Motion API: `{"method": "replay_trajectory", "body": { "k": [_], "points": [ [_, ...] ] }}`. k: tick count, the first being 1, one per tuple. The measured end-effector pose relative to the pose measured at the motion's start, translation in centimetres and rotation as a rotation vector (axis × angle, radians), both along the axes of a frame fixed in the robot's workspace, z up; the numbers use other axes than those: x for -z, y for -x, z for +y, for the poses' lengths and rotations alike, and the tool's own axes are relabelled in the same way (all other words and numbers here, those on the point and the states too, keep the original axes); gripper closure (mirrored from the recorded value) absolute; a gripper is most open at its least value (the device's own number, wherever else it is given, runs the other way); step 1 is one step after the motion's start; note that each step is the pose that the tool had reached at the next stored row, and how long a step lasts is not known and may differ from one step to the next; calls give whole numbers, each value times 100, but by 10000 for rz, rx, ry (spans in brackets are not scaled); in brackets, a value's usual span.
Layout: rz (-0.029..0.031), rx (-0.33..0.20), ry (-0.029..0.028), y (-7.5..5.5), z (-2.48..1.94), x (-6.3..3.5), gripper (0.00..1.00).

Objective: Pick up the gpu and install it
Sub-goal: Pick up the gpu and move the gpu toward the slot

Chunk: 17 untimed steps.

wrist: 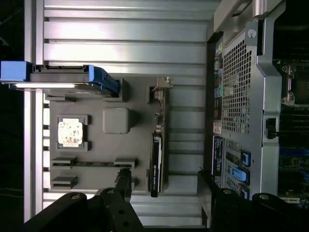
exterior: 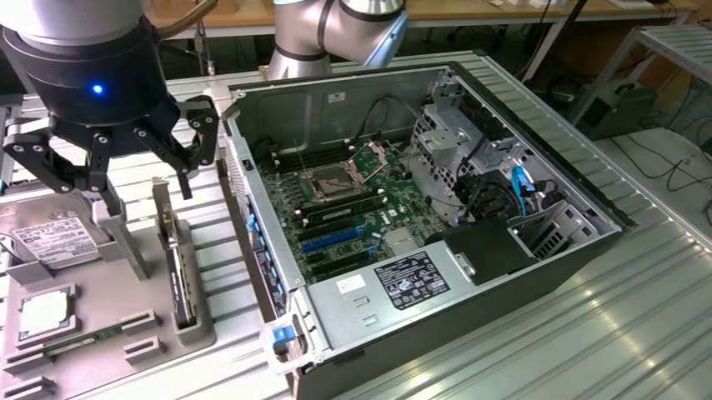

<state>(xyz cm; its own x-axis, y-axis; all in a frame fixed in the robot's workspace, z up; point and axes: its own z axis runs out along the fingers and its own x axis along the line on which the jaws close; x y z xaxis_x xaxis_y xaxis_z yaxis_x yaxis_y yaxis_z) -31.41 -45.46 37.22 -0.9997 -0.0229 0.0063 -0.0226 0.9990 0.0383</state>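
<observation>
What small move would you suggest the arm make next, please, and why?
Probably lower it straight down: the open gripper hovers over the gpu, which stands on edge in the gray tray, not yet gripped.

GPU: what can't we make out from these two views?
- gpu faces: stands on edge in the tray; both views give just its thin edge.
- gpu connector edge: sunk in the tray holder, both views.
- hard drive: exterior view, far end behind the gripper.
- blue slots in the case: exterior view, too small to read.
</observation>
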Motion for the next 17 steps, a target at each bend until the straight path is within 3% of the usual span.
{"method": "replay_trajectory", "body": {
  "k": [2, 5, 6, 7, 8, 17],
  "points": [
    [0, -1, 43, 0, -43, 4, 34],
    [1, 0, 147, 0, -57, 17, 34],
    [2, 0, 219, 0, -57, 20, 34],
    [1, 0, 346, 0, -58, 23, 34],
    [1, 0, 420, 0, -58, 27, 34],
    [-78, 2, 437, 8, -38, 115, 34]
  ]
}}
